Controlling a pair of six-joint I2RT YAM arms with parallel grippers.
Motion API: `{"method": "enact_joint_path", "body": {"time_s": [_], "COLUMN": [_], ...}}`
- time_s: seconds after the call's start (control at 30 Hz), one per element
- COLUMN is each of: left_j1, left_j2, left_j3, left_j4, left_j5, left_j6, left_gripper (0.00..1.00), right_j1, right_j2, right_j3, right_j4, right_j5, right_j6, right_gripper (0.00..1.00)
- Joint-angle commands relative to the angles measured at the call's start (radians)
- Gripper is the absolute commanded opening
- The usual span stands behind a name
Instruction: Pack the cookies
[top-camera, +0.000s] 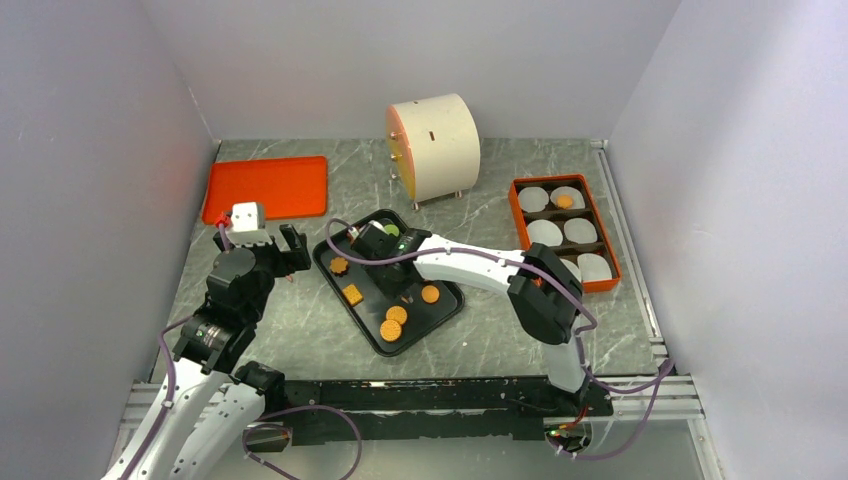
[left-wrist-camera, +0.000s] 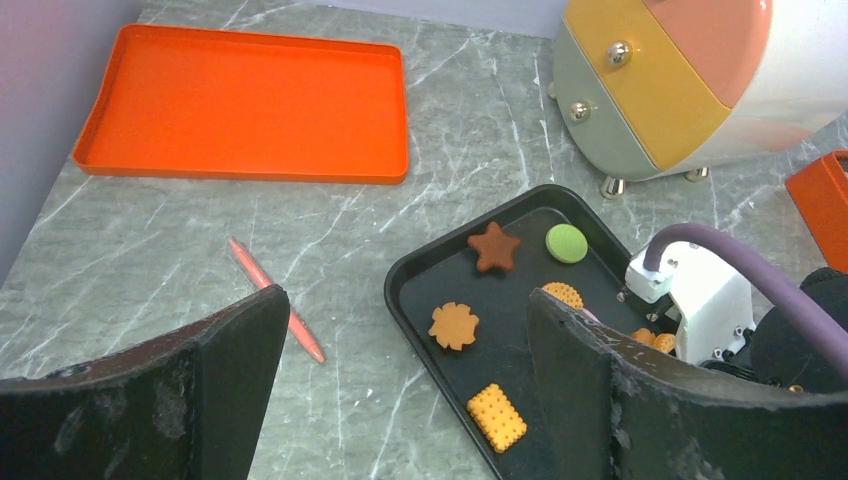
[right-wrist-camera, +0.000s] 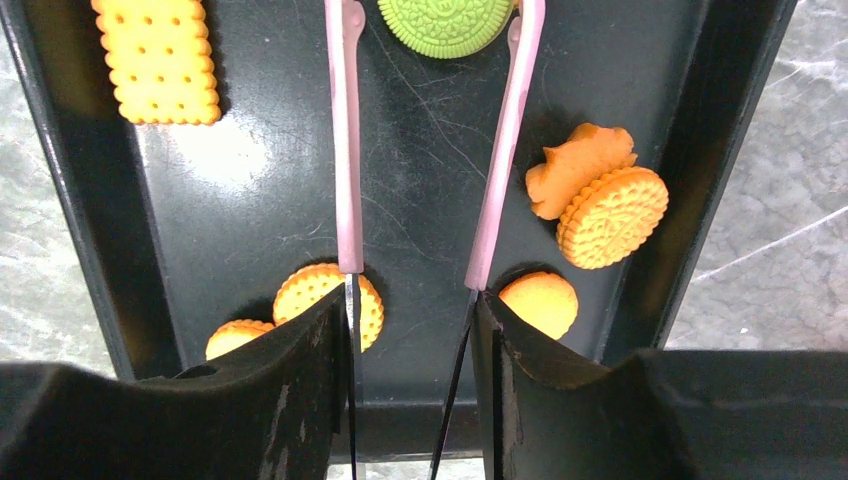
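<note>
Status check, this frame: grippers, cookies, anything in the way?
Left gripper open, empty, beside the black tray. Right gripper partly open, holding pink tweezers, tips straddling green cookie. One cookie in orange box, others on tray. No obstruction seen.

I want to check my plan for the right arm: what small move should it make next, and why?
Probably squeeze the right gripper gently to pinch the green cookie. It holds pink tweezers over the black tray, and their two arms pass either side of that cookie. The tips are out of view, so it may first need lowering.
</note>
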Motion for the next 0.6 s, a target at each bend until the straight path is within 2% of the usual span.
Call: {"method": "enact_joint_path", "body": {"time_s": [0.0,0.27,0.57], "left_j1": [0.005,0.005,0.005], "left_j2": [-0.005,-0.007,-0.01], "left_j3": [0.001,0.002,0.002], "left_j4": [0.026,0.025,0.025], "left_j5": [0.01,0.008,0.006], "left_j6": [-0.004,-0.003,-0.002], "left_gripper": [0.92,0.93,0.93], "right_j1": [0.001,0.001,-0.022], "right_j2": [0.007,-0.031,-0.12], "right_j3": [0.047,0.047,0.032], "right_j4": [-0.001,-0.012,-0.032], "right_j5": [0.04,0.037,-0.019], "right_j6": [-0.009,-0.01,-0.022], "right_gripper": [0.45,0.3,0.24]}}
